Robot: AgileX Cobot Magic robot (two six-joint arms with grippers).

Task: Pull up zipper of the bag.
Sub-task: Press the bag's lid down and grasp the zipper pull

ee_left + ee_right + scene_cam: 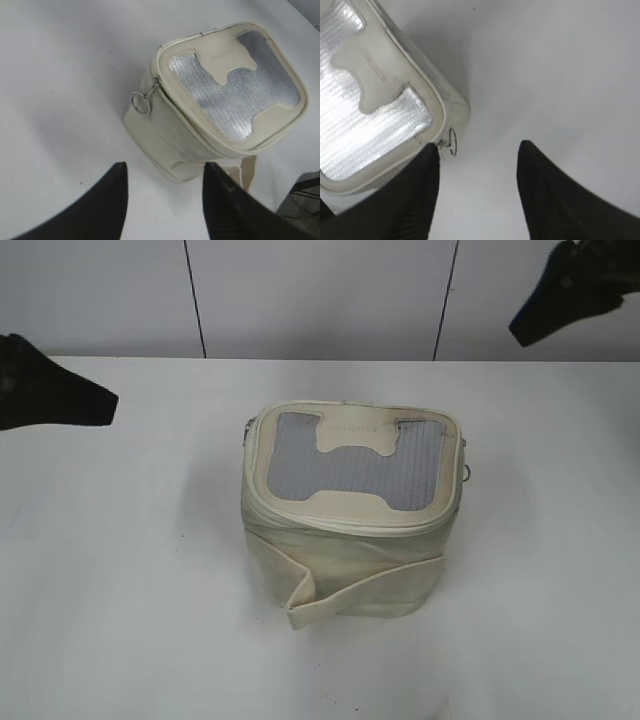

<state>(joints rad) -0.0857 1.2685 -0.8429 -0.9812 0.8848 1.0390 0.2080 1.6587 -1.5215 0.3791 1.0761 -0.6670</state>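
The cream boxy bag (pixel 350 560) stands in the middle of the white table, lid up, with a grey ribbed window and a bone-shaped patch. The zipper (pixel 340 523) runs round the lid edge. One silver slider with a ring pull (pixel 141 102) hangs at the bag's left side; the other ring pull (pixel 452 142) hangs at its right side. My left gripper (pixel 165 167) is open and empty, above the table left of the bag. My right gripper (pixel 477 147) is open and empty, raised to the right of the bag, its left finger near the right ring pull.
The loose cream strap (pixel 330 600) wraps the bag's front and folds onto the table. A white panelled wall (pixel 320 295) runs behind the table. A dark stand (pixel 305 200) shows at the right edge of the left wrist view.
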